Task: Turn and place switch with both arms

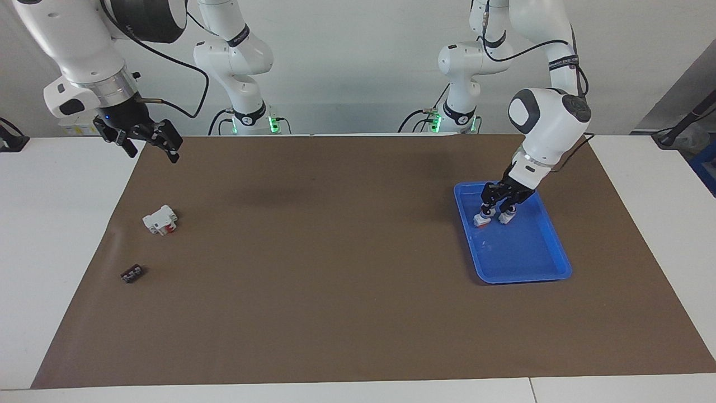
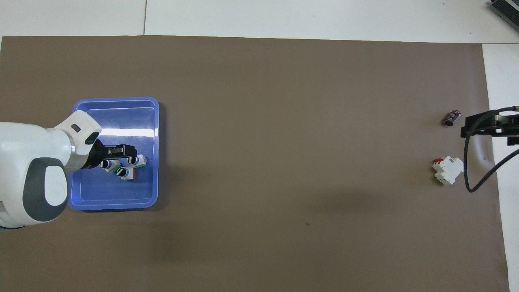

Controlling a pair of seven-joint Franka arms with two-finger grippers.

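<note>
Your left gripper (image 1: 498, 213) is above the blue tray (image 1: 560, 268), which sits on the brown mat (image 1: 335, 268) toward the left arm's end of the surface. Its fingers (image 1: 487, 211) are spread apart and grasp nothing you can make out. Their tips point down toward three small switches bunched together in the tray. Whether a tip touches one of them, you cannot tell.

From overhead, the switch (image 2: 110, 166) with the green block lies in that bunch, in the half of the tray nearer the robots and partly under the black fingers. A red-block switch (image 2: 126, 172) is just beside it, and a third switch (image 2: 137, 161) lies close by.

Your right gripper (image 1: 151, 149) waits high in the air over the mat's corner at the right arm's end, fingers released and empty. Below it on the mat lie a white-and-red blocky part (image 1: 161, 219) and, farther from the robots, a small black part (image 1: 132, 273), the two well apart.
</note>
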